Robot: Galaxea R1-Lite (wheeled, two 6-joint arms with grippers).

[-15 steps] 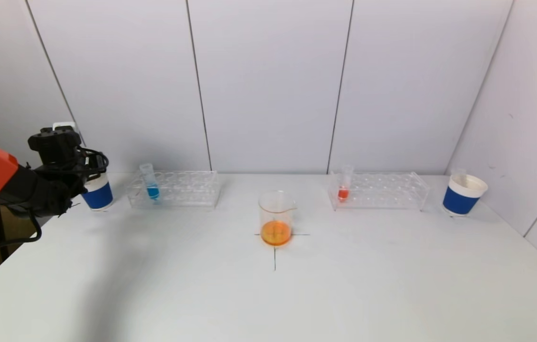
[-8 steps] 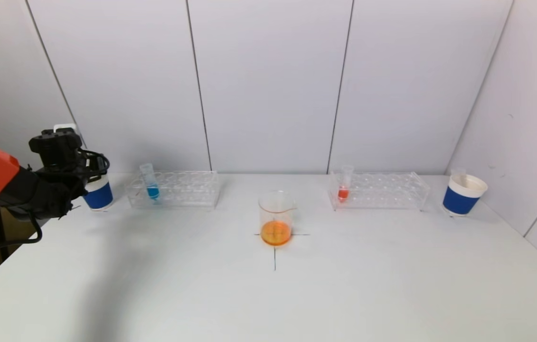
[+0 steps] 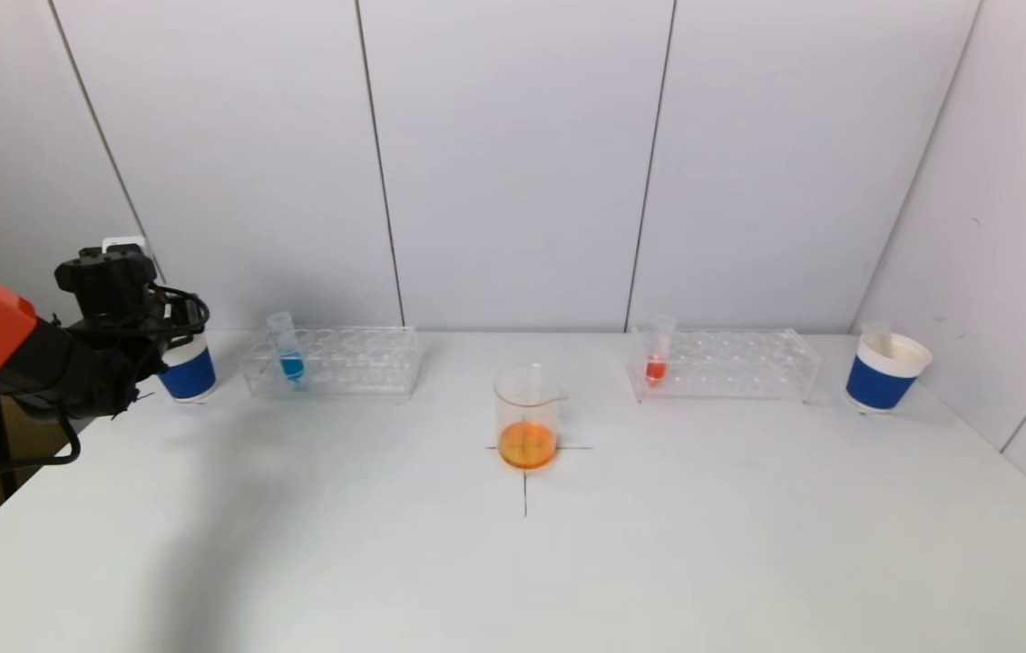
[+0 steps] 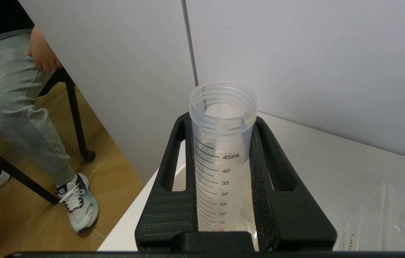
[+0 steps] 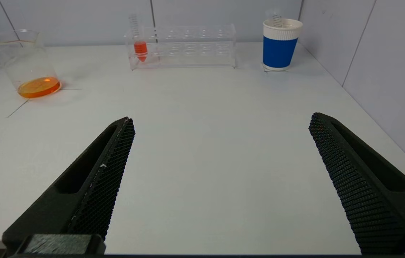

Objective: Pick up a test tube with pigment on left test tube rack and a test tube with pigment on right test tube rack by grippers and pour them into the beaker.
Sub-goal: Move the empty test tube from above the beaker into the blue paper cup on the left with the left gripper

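The left hand [image 4: 223, 172] sits at the far left corner of the table [image 3: 513, 562], pinching an empty, clear graduated test tube [image 4: 222, 150] upright between its two fingers [image 4: 173, 179]. Under the tube's lower end shows the white rim of the left paper cup [image 3: 189, 370], blue-banded, which stands just beside the table's left edge; in the head view the hand hides only the top of that cup.

Beside the cup toward the table's middle, along the far edge, the left rack [image 3: 331, 361] holds a blue-pigment tube [image 3: 287, 347] in its end nearest the hand, apart from the fingers.

The beaker [image 3: 528, 417] with orange liquid stands at the table's centre on a drawn cross. Along the far edge on the right, the right rack [image 3: 723, 363] holds a red-pigment tube [image 3: 659, 350] at its end nearest the beaker. The right paper cup [image 3: 886, 370] stands near the far right corner.

The right hand [image 5: 220, 179] hangs spread wide over the table's near right part, well apart from the red tube and gripping nothing.
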